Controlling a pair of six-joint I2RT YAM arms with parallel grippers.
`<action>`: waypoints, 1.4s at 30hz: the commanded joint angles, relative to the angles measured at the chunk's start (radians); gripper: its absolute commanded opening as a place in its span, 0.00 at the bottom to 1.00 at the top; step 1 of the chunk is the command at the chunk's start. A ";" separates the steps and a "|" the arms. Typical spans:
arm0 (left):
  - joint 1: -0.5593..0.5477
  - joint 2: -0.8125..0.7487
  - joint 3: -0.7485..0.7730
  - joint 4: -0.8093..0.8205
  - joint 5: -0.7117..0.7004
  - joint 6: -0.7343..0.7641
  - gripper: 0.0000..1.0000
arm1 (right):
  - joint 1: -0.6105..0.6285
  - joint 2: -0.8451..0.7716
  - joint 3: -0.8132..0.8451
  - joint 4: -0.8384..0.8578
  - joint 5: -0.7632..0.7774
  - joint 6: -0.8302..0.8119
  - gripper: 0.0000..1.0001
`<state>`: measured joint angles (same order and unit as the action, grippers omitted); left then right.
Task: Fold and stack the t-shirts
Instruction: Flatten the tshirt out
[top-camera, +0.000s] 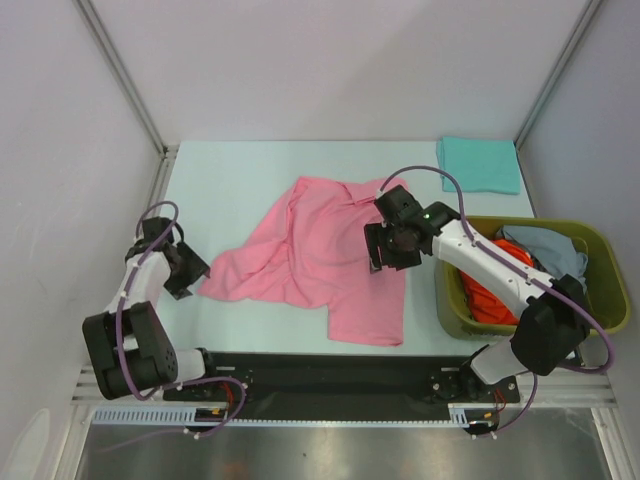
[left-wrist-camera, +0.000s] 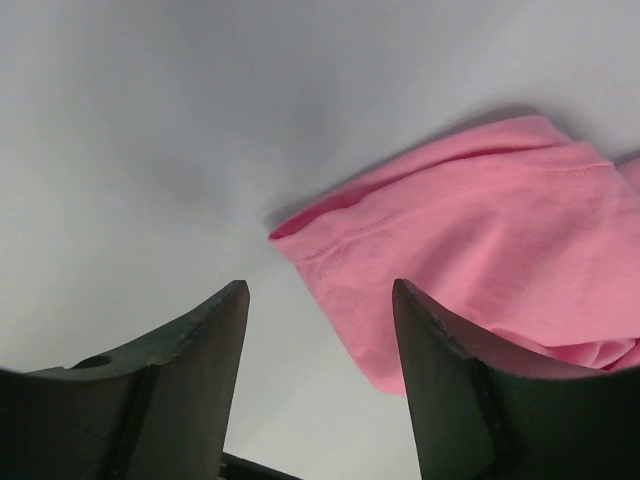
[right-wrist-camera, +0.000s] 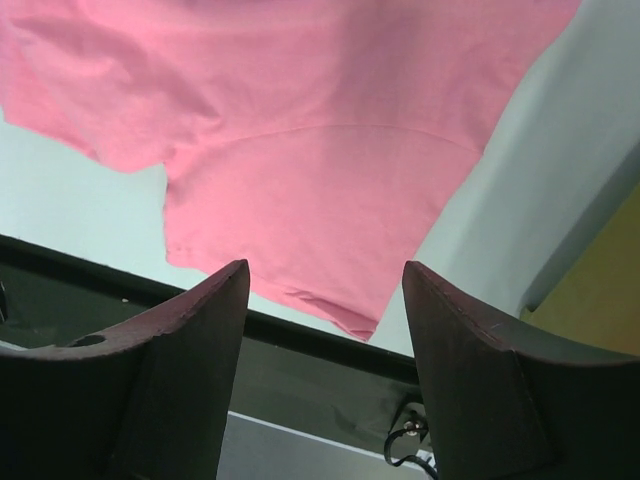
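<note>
The right tool (top-camera: 388, 246), spread and empty, hangs over the crumpled pink shirt (top-camera: 310, 250) in the middle of the tabletop (top-camera: 230, 175); the left tool (top-camera: 186, 268), also spread, sits beside its bottom hem near the left edge. Pinching through bunched layers could drag the shirt crooked rather than flatten it.

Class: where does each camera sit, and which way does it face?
Top external: above, behind the robot, looking down at the table; left arm, right arm show.
Left wrist: by the left gripper, facing the pink t-shirt's edge; fingers show.
Right wrist: by the right gripper, over the shirt, facing the table's near edge; fingers show.
Shared: the pink t-shirt.
</note>
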<state>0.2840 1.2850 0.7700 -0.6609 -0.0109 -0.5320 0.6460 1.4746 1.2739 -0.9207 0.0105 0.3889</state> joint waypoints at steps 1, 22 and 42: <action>0.003 0.037 0.031 -0.025 -0.030 -0.062 0.66 | -0.014 -0.042 -0.036 0.019 -0.050 0.004 0.68; 0.003 0.100 -0.031 0.049 -0.078 -0.131 0.41 | -0.117 -0.137 -0.166 0.042 -0.133 -0.039 0.67; 0.004 0.152 -0.009 0.090 -0.067 -0.112 0.48 | -0.118 -0.155 -0.192 0.045 -0.142 -0.001 0.67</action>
<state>0.2840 1.4193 0.7334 -0.6037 -0.0734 -0.6472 0.5282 1.3499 1.0832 -0.8841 -0.1219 0.3729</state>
